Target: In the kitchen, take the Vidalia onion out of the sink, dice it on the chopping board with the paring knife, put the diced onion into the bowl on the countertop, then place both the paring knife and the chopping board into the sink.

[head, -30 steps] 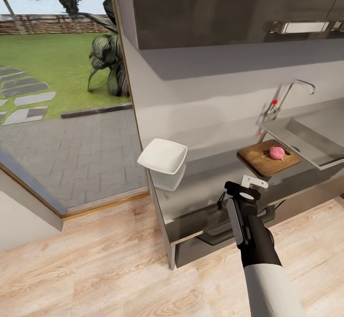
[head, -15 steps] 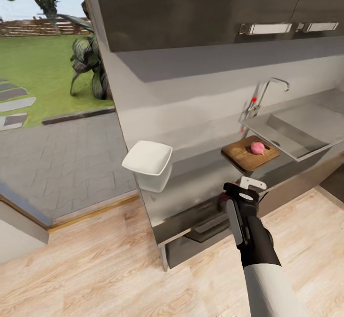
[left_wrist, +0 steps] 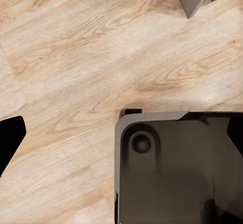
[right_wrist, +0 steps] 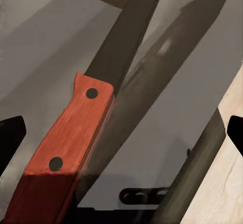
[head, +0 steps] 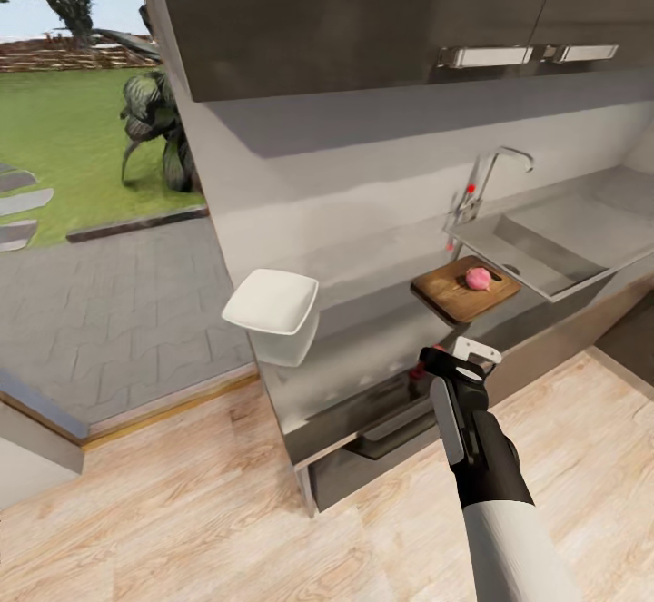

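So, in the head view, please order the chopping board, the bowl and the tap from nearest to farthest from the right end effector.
1. The chopping board, just beyond the right end effector on the countertop, onion on it.
2. The bowl, off to the left at the counter's end.
3. The tap, farthest back, behind the sink by the wall.

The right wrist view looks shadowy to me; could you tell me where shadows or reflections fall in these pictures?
Right wrist view: the knife casts a dark shadow and a blade reflection on the glossy countertop. Head view: the countertop mirrors the bowl; a cupboard shadow crosses the wall.
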Available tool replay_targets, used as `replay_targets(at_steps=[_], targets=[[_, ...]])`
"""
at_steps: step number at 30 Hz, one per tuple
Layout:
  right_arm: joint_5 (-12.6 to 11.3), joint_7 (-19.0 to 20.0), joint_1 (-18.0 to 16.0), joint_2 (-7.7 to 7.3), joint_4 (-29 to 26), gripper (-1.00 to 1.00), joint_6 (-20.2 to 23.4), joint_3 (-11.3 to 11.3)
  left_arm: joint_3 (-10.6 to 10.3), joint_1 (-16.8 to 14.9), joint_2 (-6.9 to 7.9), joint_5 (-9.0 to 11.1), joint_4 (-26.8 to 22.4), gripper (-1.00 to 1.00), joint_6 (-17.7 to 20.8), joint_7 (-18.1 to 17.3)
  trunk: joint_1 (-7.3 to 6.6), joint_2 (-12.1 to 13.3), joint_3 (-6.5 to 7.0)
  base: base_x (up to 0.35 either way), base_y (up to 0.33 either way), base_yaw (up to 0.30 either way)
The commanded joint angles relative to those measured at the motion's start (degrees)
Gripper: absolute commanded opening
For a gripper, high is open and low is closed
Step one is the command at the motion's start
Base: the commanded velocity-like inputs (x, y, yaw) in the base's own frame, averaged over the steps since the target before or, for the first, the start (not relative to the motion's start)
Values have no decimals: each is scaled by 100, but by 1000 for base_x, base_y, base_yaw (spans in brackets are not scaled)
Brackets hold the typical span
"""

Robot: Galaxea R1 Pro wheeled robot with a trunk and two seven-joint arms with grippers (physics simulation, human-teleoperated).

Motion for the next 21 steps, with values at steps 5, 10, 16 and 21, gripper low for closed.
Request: replay_targets(at_steps=[5,10,16,21], targets=[[-64,-34,-4,4,-8,100,9,-3,-26,1,8,41,-8,100,-11,22,3,-10,-9,0,59,-1],[-64,-32,-4,4,-8,100,9,-3,-26,1,7,42,-4,100,-11,22,3,-10,-9,0,9,0],[-71,-31,-4,4,-2,100,9,3,-26,1,9,40,0,100,-11,22,3,-10,-9,0,31,0],[-70,-31,-4,4,0,100,9,0,-25,1,7,41,2,100,-11,22,3,-10,-9,0,113,0]])
